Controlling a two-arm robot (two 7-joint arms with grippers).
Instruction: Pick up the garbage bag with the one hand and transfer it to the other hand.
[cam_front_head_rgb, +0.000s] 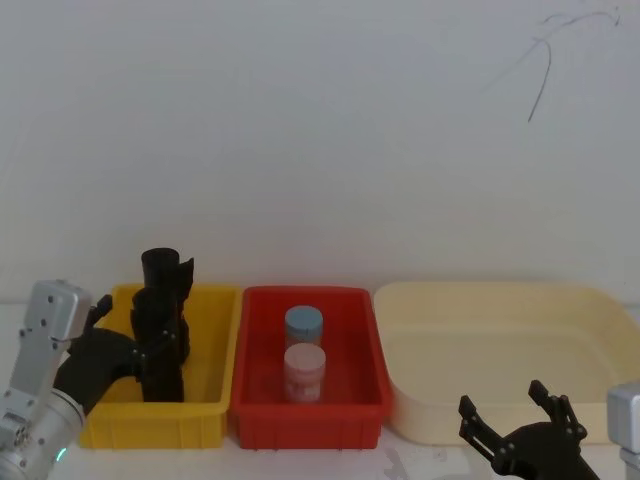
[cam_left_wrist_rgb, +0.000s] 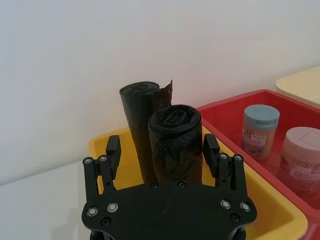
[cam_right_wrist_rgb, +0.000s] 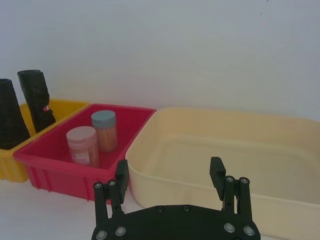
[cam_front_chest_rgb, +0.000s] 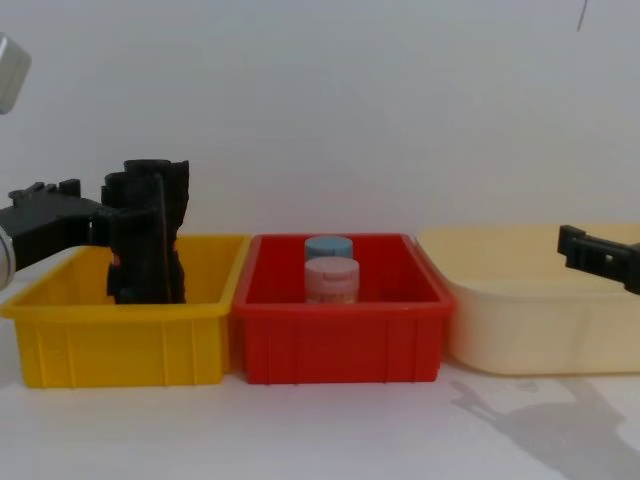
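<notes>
**A:** Where is the garbage bag (cam_left_wrist_rgb: 175, 142) in relation to the left tool (cam_left_wrist_rgb: 161, 144)?

**B:** Right between its jaws. The bag stands upright inside the yellow bin (cam_front_chest_rgb: 120, 350), long axis vertical, top well above the bin's rim. The left tool reaches in over the bin from its outer side, with one of its fingers (cam_left_wrist_rgb: 112, 150) on each flank of the roll.

**A:** Clamped on it?

**B:** Not by my reading. The jaws are spread wider than the roll. The one on the red bin (cam_front_chest_rgb: 340, 345) side sits just beside the plastic and may brush it. The other has a clear gap.

**A:** What is the black thing behind it?

**B:** A second roll (cam_left_wrist_rgb: 140, 107) with a ragged, notched top, at the back of the yellow bin and touching the bag or nearly so. It shows through the gap at the outer jaw, so closing could catch it too.

**A:** And the right tool (cam_right_wrist_rgb: 169, 172)?

**B:** Well apart from the yellow bin, beyond the red bin, low over the worktop at the near wall of the cream tub (cam_right_wrist_rgb: 225, 135). Its jaws are apart and hold nothing. The left arm is far nearer, so I'd say the pick falls to it: close, then lift straight up along the roll's axis.
</notes>
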